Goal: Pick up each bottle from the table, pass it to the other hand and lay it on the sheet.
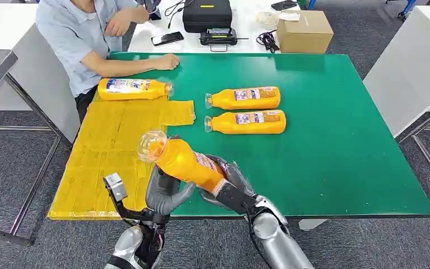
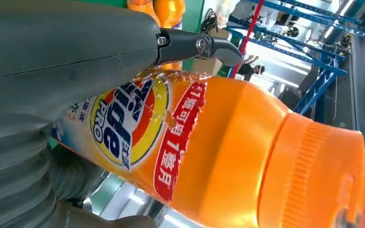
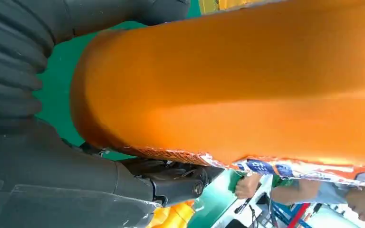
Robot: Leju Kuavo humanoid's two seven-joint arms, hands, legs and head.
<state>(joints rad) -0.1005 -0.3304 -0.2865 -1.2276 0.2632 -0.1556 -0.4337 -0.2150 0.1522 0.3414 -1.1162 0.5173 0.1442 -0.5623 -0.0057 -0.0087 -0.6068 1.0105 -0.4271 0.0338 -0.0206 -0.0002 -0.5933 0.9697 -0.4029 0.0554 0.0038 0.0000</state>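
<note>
An orange detergent bottle (image 1: 187,162) with a clear cap hangs tilted over the table's front edge, cap toward the yellow sheet (image 1: 106,151). My right hand (image 1: 232,185) grips its base end. My left hand (image 1: 165,193) is open beside its middle. In the left wrist view the thumb (image 2: 76,52) lies across the labelled bottle (image 2: 209,156). In the right wrist view my right hand (image 3: 38,180) cups the bottle's orange body (image 3: 228,85). Another bottle (image 1: 131,88) lies on the sheet's far end. Two more bottles (image 1: 245,97) (image 1: 248,121) lie side by side on the green table (image 1: 341,140).
A person sits at the far left corner with a forearm (image 1: 145,64) resting on the green table. Behind it, a white table carries a cardboard box (image 1: 304,31), a black case (image 1: 207,14) and a phone (image 1: 167,38).
</note>
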